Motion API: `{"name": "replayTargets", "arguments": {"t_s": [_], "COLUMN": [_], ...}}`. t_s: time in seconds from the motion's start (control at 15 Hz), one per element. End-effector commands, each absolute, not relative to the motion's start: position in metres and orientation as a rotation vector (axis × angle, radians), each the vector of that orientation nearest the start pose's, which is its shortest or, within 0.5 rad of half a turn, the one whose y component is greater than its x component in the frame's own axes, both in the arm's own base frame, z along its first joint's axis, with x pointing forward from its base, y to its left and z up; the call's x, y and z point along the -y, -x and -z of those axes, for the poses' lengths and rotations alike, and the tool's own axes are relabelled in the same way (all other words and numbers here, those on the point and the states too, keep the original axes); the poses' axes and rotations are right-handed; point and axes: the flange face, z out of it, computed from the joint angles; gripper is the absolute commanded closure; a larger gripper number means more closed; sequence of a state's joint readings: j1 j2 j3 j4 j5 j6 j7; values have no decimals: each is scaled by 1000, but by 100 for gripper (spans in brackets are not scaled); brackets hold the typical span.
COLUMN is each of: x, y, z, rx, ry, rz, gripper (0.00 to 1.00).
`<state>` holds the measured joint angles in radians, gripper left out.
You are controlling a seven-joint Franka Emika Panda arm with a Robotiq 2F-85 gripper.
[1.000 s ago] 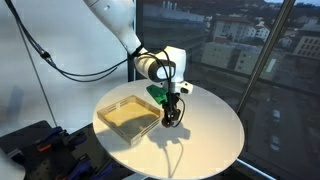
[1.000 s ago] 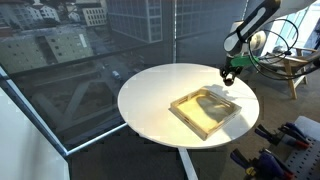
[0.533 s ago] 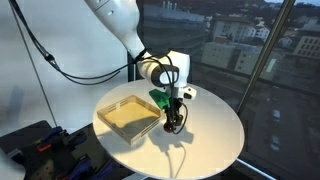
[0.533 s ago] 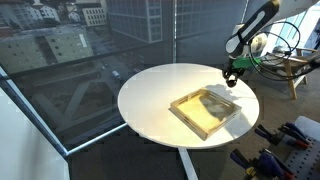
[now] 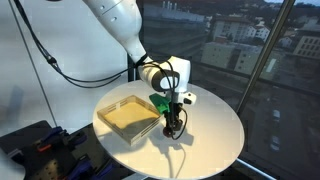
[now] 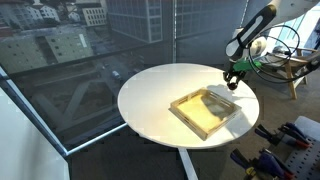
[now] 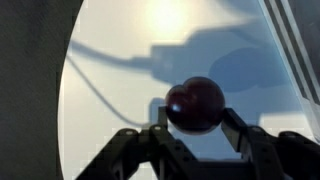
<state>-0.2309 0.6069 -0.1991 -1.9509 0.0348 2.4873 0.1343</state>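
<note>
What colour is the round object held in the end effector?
The round object is dark red and glossy, clearest in the wrist view.

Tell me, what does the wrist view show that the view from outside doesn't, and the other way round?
Only the wrist view shows the dark red ball up close. It is gripped between the fingers of the gripper, with shadows falling on the table below.

Only an exterior view shows the whole shallow tray near the gripper, the table's whole round shape, the white arm and the city beyond the windows. The ball looks small and dark there.

Both views show the gripper and the white table.
</note>
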Motion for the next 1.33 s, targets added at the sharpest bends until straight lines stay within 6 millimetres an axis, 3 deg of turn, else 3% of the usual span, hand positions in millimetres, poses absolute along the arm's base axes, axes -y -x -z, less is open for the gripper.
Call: {"name": "replayTargets", "arguments": {"t_s": [0.0, 1.27], "x": [260, 264], "y": [-559, -558], "z": [-159, -125], "rx": [-922, -921], "ry": [3078, 3092], "rz": [-111, -115], "gripper": [67, 67]}}
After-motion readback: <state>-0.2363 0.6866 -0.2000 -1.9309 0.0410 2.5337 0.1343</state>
